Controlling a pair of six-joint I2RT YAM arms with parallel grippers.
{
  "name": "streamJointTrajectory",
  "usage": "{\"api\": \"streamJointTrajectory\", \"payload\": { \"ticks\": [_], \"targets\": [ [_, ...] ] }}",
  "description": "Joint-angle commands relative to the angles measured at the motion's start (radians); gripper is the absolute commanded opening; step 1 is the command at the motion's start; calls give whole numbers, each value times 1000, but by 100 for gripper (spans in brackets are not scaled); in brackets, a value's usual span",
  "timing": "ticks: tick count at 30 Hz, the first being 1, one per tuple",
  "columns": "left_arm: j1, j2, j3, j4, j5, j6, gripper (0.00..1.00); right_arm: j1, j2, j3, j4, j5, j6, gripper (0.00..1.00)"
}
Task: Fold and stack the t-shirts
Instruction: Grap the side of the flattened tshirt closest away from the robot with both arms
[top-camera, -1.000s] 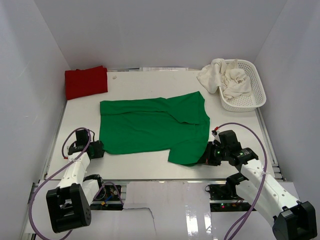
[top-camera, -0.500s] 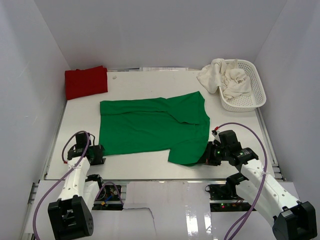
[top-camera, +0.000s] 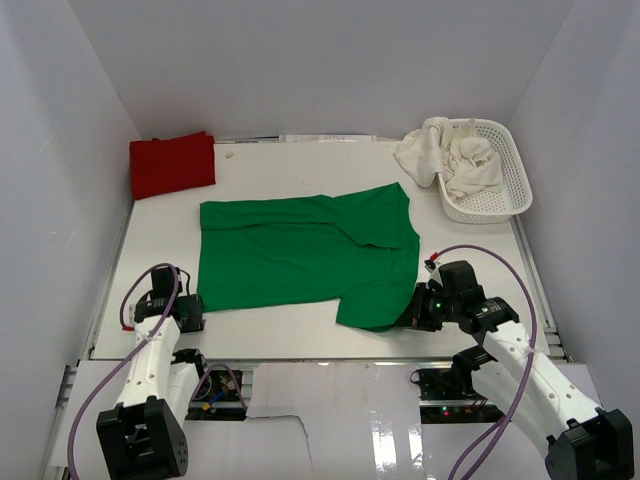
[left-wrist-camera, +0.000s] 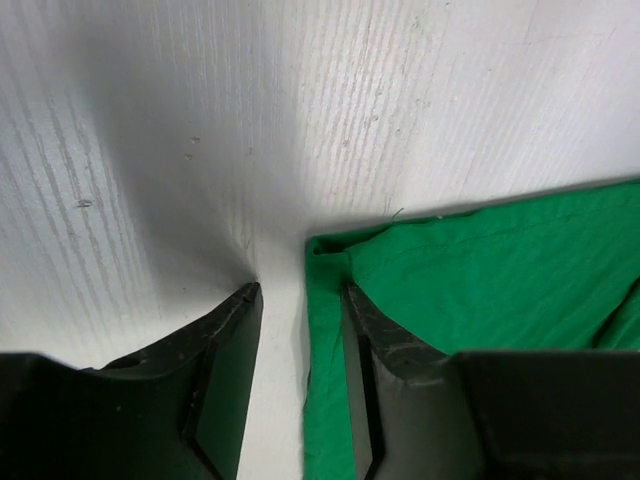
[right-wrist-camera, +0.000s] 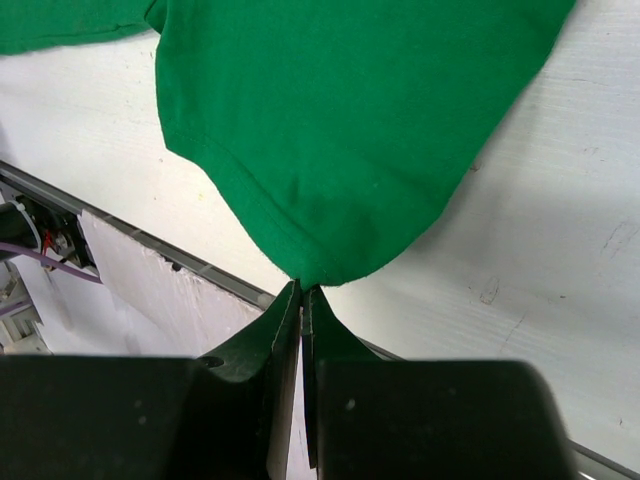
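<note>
**Left gripper** (left-wrist-camera: 300, 300): jaws part-open and low over the worktop (left-wrist-camera: 150, 120), holding nothing. One jaw stands over bare surface and the other over the green t-shirt (left-wrist-camera: 480, 270), whose corner lies just ahead of the tips.

**Right gripper** (right-wrist-camera: 301, 292): jaws closed on the nearest edge of the same shirt, with the cloth fanning flat away from the pinch. The garment lies spread on the worktop between the two grippers.

**Doing the step well (a judgement):**
- The left jaws should advance until the corner sits well inside the gap.
- They should then press down to the surface so that every layer is taken, and only then close. A pinch on the very edge would probably slip.
- Both held points should then rise together and travel evenly away from the arms, keeping the edge taut so that the fold line stays straight.

**Farther out:** well beyond the left jaws lies a folded red t-shirt (top-camera: 172, 165). Well beyond the right jaws, cream t-shirts (top-camera: 455, 160) are heaped in a white basket (top-camera: 515, 190).
</note>
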Motion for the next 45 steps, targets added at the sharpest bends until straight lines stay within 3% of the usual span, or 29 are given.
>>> {"api": "streamJointTrajectory", "payload": {
  "ticks": [1, 5, 14, 24, 35, 40, 44, 45],
  "targets": [
    [3, 10, 1, -19, -58, -17, 50, 1, -13, 20, -13, -3, -8, 8],
    [2, -8, 6, -18, -31, -14, 56, 1, -8, 19, -12, -1, -8, 8],
    [2, 4, 8, 14, -39, -5, 57, 1, -4, 17, -10, -4, -13, 8],
    [2, 33, -28, 76, -16, -3, 54, 1, -18, 13, -15, -6, -5, 8],
    [3, 44, -69, 115, -9, -10, 44, 1, -18, 17, -18, -7, -4, 8],
    [2, 79, -84, 158, 23, -6, 29, 1, -19, 20, -22, -6, -2, 8],
    [2, 79, -94, 166, 40, -10, 4, 2, -18, 43, -39, 5, -5, 8],
    [2, 75, -97, 166, 44, -11, 2, 1, -18, 48, -41, 6, -7, 8]
  ]
}}
